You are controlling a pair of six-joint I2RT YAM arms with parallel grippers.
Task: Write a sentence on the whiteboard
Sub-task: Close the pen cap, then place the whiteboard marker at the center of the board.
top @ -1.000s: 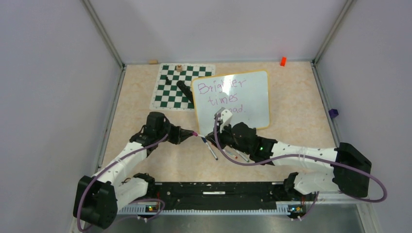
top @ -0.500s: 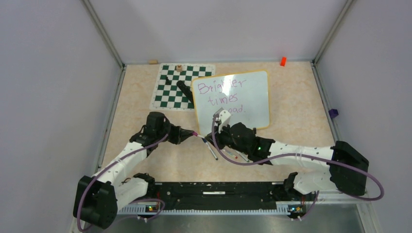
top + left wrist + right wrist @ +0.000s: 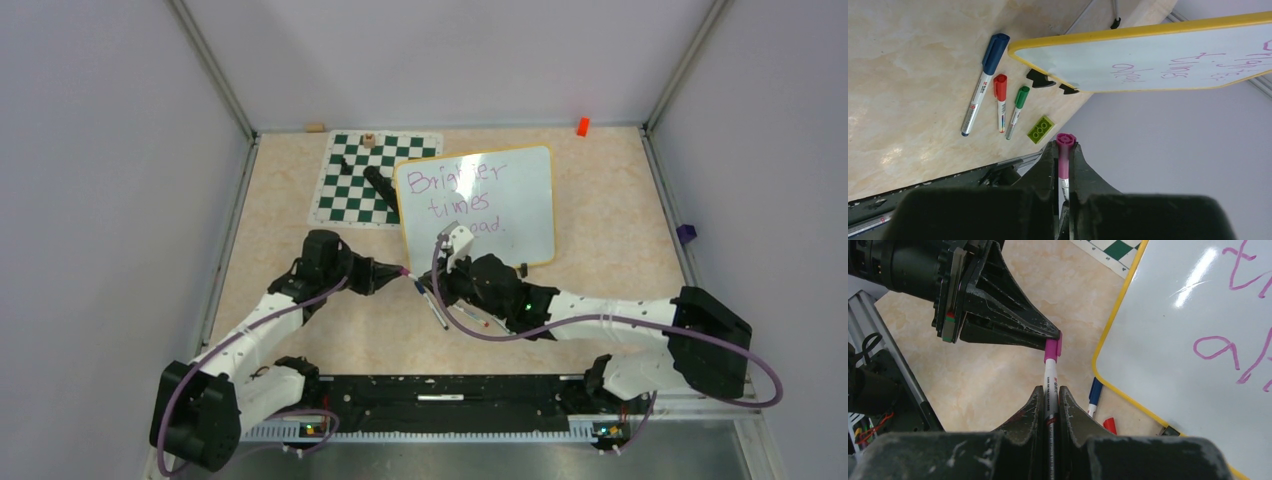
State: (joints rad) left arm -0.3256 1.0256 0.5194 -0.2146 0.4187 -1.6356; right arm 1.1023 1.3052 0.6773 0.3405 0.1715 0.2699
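Right gripper [image 3: 1050, 390]: clamped on the white barrel of the purple marker [image 3: 1050, 374].
Left gripper [image 3: 1063, 146]: pinching the cap [image 3: 1051, 351] at the barrel's end.
Whiteboard [image 3: 525, 205]: propped up on the table just beyond both grippers, one corner over the chess mat [image 3: 350, 190].
Sentence [image 3: 455, 195]: purple, three slanted lines.

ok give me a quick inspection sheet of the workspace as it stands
surface: beige tabletop, no spills seen
job's things: whiteboard overlapping the chess mat corner; purple sentence, last word partly hidden from above; marker with pink cap at its tip
clutter: chess mat with few pieces; blue marker, red marker, green marker, green brick by the board's edge; orange block at far wall
grippers: left claw shut on pink cap; right claw shut on marker
cables: purple cable looping along each arm
surroundings: plain walls, metal corner posts
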